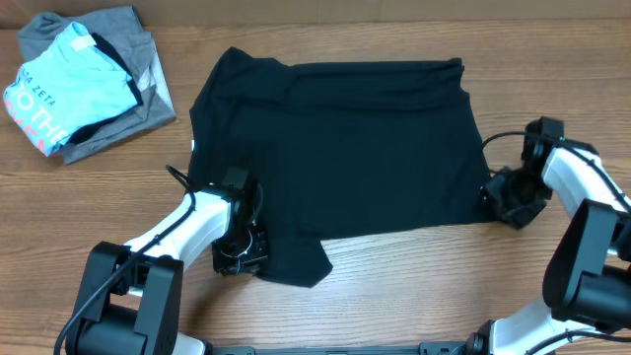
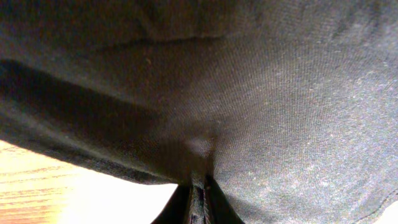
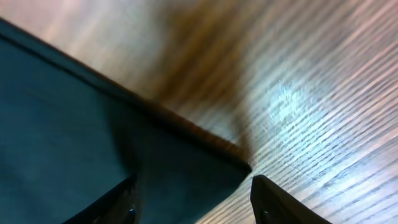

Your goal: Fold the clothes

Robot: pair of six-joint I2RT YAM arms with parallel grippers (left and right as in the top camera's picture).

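The clothes [image 1: 335, 148], a black T-shirt, lie spread across the middle of the wooden table, with a flap sticking out at the lower left. My left gripper [image 1: 240, 258] sits on that lower left edge. In the left wrist view the left gripper [image 2: 198, 200] is shut, with black fabric [image 2: 280, 93] pinched between the jaws. My right gripper [image 1: 508, 202] is at the shirt's lower right corner. In the right wrist view the right gripper [image 3: 193, 202] stands open, and the corner of the shirt [image 3: 186, 174] lies between its two dark fingers [image 3: 280, 202].
A folded light blue printed shirt [image 1: 69, 84] rests on a grey garment [image 1: 133, 108] at the back left corner. Bare wooden table [image 1: 414, 286] runs along the front edge and to the right of the shirt.
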